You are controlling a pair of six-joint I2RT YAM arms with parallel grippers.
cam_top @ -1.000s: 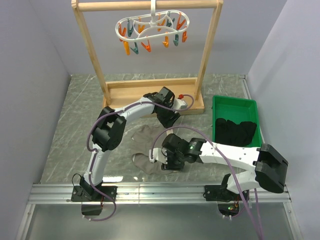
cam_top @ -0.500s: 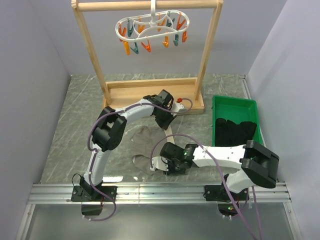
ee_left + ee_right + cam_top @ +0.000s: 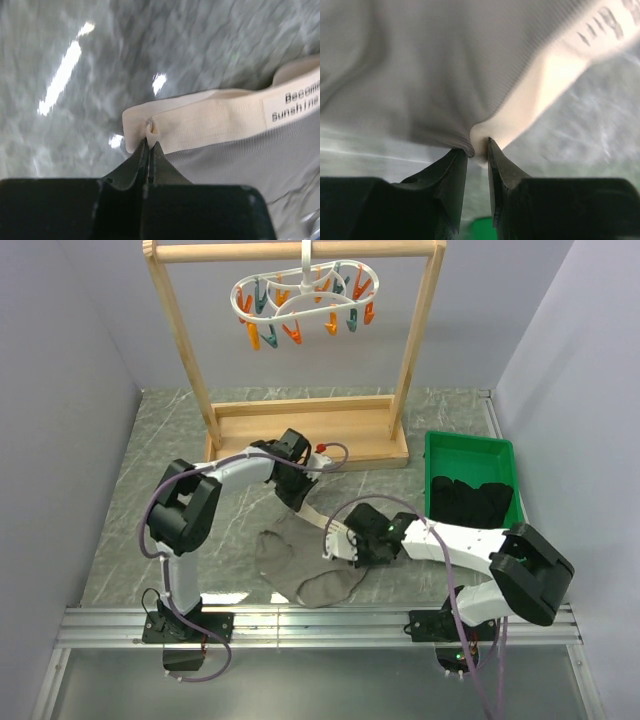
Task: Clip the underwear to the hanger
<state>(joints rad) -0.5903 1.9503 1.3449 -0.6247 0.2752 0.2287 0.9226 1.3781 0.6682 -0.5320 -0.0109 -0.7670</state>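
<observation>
Left gripper (image 3: 150,143): jaws pressed together, clamped on the end of the beige waistband; a small nub of band sticks up between the tips
Right gripper (image 3: 479,148): jaws nearly together, a fold of the underwear pinched between the tips where grey fabric meets the pale band
Underwear (image 3: 305,565): on the table (image 3: 150,470) in front of the arm bases, between the two grippers; grey body spread towards the near edge, waistband strip running from the left gripper across to the right one
Waistband detail: left wrist view shows a white label with dark printed lettering on the band, right of the grip
Hanger (image 3: 305,295): hooked on the top bar of the wooden rack (image 3: 180,350), well apart from the underwear; orange and teal pegs dangle from its white loop, nothing clipped in them
Green tray (image 3: 470,442): right side of the table, beside the rack base
Dark cloth (image 3: 470,502): bunched inside the tray
</observation>
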